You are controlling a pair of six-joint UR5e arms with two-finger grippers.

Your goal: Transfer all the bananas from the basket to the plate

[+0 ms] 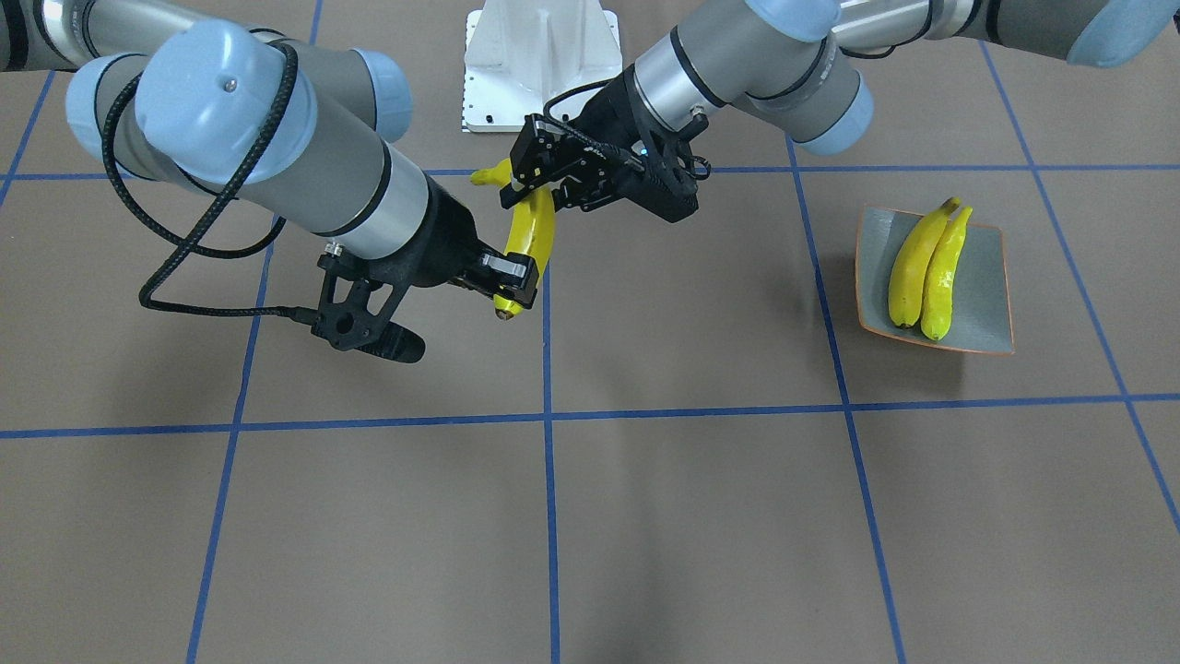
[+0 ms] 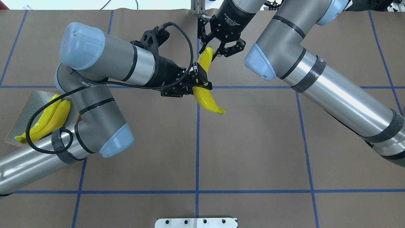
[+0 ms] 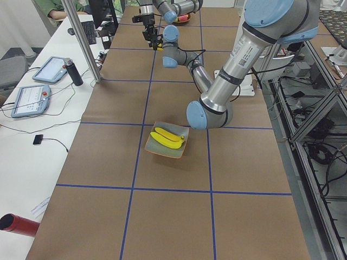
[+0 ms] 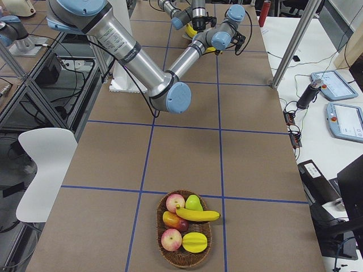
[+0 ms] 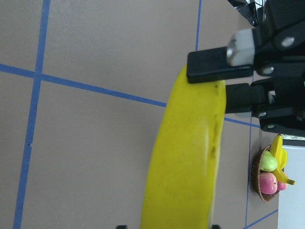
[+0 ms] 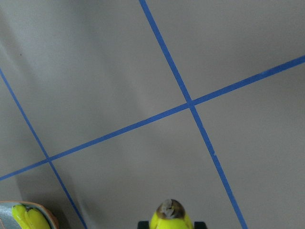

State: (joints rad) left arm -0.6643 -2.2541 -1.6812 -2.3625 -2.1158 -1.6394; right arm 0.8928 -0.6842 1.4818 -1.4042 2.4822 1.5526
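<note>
One banana [image 1: 533,231] hangs above the table's middle, held between both arms. My left gripper [image 1: 542,184] is shut on its stem half, also seen from overhead [image 2: 198,83]. My right gripper [image 1: 512,279] is shut on its other end, also seen from overhead [image 2: 212,52]. In the left wrist view the banana [image 5: 186,157] fills the lower frame, with the right gripper's fingers [image 5: 214,67] at its tip. Two bananas [image 1: 926,272] lie side by side on the grey-blue plate [image 1: 986,277]. One banana [image 4: 198,215] lies in the wicker basket [image 4: 184,258].
The basket also holds apples [image 4: 174,202] and other fruit. The white robot base [image 1: 541,55] stands behind the grippers. A side bench with tablets [image 3: 40,69] and a dark bottle [image 3: 73,71] runs along the far side. A metal post [image 4: 289,45] stands at the table's edge.
</note>
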